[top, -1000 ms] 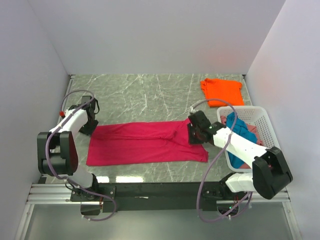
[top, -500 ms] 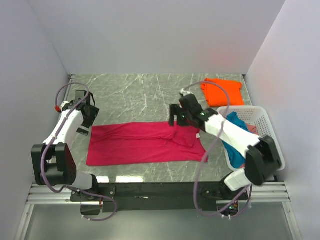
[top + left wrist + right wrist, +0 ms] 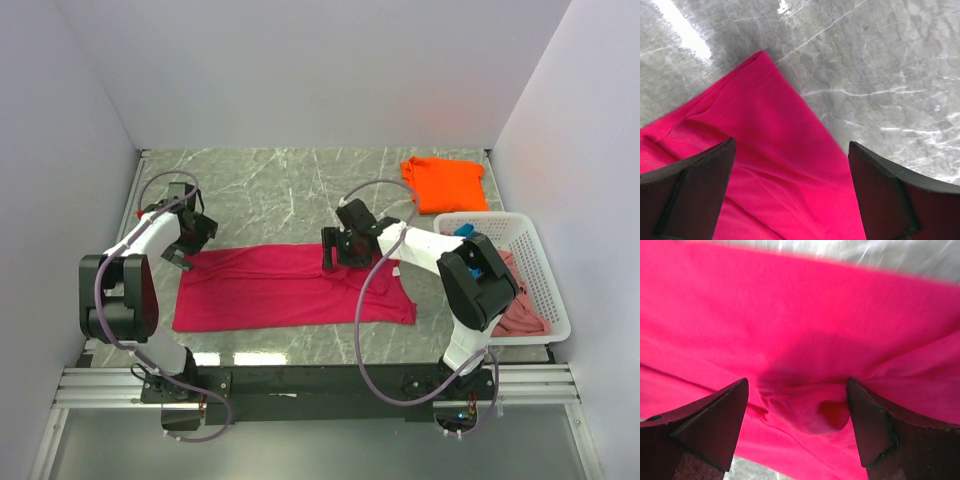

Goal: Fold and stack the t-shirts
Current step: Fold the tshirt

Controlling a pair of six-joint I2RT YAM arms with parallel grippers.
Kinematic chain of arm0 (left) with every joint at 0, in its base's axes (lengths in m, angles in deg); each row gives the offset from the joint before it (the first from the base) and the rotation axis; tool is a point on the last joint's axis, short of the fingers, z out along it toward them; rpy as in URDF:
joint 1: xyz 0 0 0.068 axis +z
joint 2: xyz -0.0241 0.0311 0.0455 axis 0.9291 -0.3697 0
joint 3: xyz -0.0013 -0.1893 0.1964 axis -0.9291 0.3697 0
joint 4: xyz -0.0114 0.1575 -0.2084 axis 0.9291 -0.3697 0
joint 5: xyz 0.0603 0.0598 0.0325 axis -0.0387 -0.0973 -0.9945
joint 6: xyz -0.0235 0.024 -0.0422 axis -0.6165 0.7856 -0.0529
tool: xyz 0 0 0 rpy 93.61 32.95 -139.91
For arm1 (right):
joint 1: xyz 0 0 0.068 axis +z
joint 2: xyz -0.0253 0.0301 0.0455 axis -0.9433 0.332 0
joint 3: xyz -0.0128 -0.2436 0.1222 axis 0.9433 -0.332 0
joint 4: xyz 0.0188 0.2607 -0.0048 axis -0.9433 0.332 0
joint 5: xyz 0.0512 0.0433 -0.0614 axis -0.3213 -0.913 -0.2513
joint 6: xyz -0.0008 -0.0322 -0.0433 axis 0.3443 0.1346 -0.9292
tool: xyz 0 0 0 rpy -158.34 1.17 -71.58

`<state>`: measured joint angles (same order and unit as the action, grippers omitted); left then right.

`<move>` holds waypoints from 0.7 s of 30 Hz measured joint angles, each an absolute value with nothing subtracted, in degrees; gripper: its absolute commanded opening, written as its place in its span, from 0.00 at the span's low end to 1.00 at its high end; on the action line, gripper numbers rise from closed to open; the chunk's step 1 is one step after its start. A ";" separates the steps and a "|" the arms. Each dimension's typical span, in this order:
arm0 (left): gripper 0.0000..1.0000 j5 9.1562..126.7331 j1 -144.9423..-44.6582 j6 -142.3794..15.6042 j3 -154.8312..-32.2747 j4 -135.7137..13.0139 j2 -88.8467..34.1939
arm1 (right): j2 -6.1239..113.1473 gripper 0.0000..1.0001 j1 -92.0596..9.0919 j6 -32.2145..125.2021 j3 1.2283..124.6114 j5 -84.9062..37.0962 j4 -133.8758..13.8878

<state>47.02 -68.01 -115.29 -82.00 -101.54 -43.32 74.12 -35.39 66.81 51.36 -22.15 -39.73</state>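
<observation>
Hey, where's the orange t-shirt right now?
In the top view, the orange t-shirt lies at the far right of the table, just beyond the white basket and well apart from the crimson t-shirt.

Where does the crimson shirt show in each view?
Top external: the crimson shirt lies flat across the middle of the table, running left to right.
Left wrist: the shirt fills the lower left, with one corner pointing up.
Right wrist: the shirt fills nearly the whole picture.
Shared landmark: the grey marble table under the shirt. It takes the right side in the left wrist view and a thin strip along the top in the right wrist view.
</observation>
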 measured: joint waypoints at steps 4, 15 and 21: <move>0.99 47.28 -68.01 -114.48 -81.41 -100.58 -44.36 | 70.78 0.86 -33.18 67.84 46.27 -22.61 -40.21; 0.99 44.81 -68.01 -113.94 -81.09 -100.73 -44.80 | 47.98 0.86 -17.84 74.51 34.11 -23.75 -33.69; 0.99 44.92 -68.01 -113.76 -81.06 -100.45 -44.74 | 45.29 0.91 -20.24 73.85 37.90 -15.01 -29.52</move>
<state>44.92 -68.01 -113.76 -81.06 -100.45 -44.74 45.29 -20.24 73.85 37.90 -15.01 -29.52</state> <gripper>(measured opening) 0.995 0.907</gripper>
